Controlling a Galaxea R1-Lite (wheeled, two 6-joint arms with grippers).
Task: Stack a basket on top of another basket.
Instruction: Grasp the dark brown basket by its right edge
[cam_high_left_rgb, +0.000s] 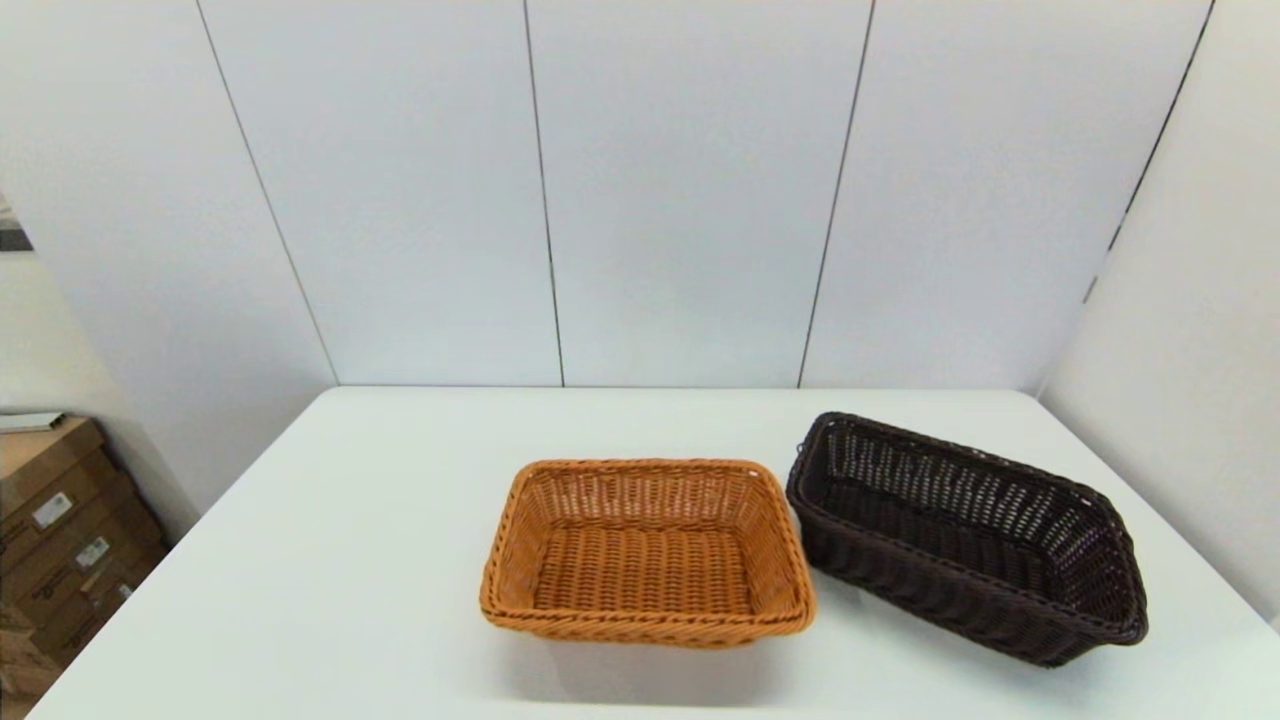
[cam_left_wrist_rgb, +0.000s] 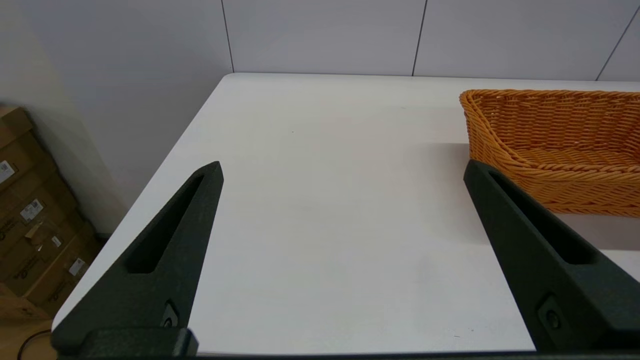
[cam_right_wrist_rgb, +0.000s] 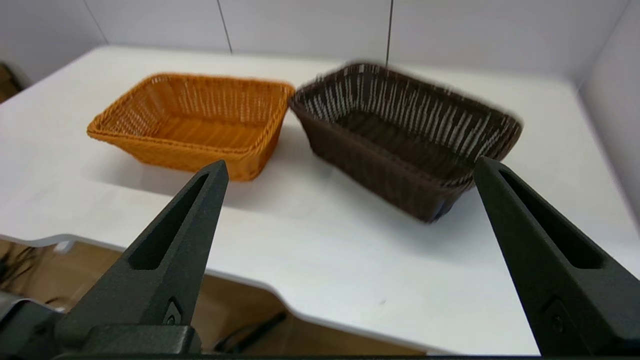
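The dark brown basket (cam_high_left_rgb: 965, 535) sits empty on the right of the white table (cam_high_left_rgb: 350, 560), angled, its near-left corner close to the orange-tan basket (cam_high_left_rgb: 647, 550) at the table's middle. Both show in the right wrist view, the dark brown basket (cam_right_wrist_rgb: 405, 137) and the orange-tan basket (cam_right_wrist_rgb: 192, 120) side by side. My right gripper (cam_right_wrist_rgb: 350, 167) hangs open off the table's near edge, short of the dark basket. My left gripper (cam_left_wrist_rgb: 342, 170) is open above the table's left part, with the orange-tan basket (cam_left_wrist_rgb: 555, 145) off to its side. Neither arm shows in the head view.
White wall panels (cam_high_left_rgb: 680, 190) close the back and right of the table. Cardboard boxes (cam_high_left_rgb: 70, 540) stand on the floor beyond the table's left edge. The table's near edge has a curved cut-out (cam_right_wrist_rgb: 280, 295).
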